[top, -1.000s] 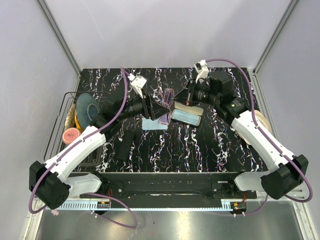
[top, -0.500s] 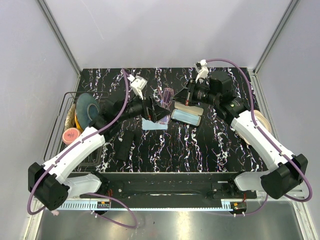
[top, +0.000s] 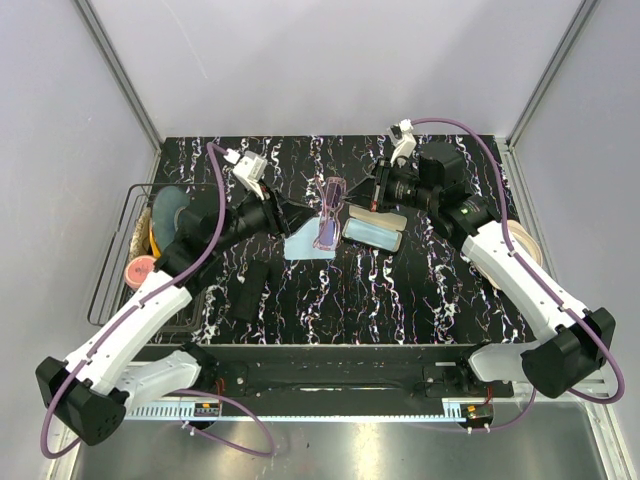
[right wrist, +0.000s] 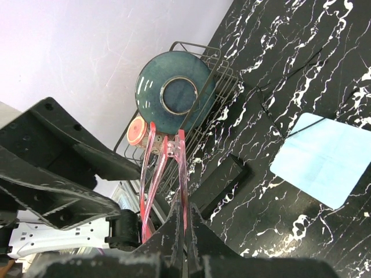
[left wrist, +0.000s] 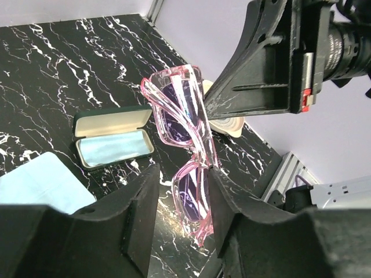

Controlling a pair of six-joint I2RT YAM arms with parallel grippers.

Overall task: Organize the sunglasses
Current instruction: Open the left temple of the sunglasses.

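The sunglasses (top: 328,212), pink-framed with purple-tinted lenses and folded, hang in the air above the black marbled table (top: 400,290), over the gap between the open glasses case (top: 375,232) and the light blue cloth (top: 308,246); the right gripper (right wrist: 184,223) is clenched on them, its two fingers pressed together with the pink temple arms rising out from between the tips; the left gripper (top: 300,213) faces them from the other side with its jaws standing apart, the lower lens sitting between its fingertips in the left wrist view, though whether either finger touches the frame I cannot tell; the case lies flat with its pale lining up, just right of the cloth; a black oblong pouch (top: 255,285) lies nearer the arm bases; at the table's left edge a wire rack (top: 125,225) holds a teal plate (top: 170,215) and a pink cup (top: 142,270).
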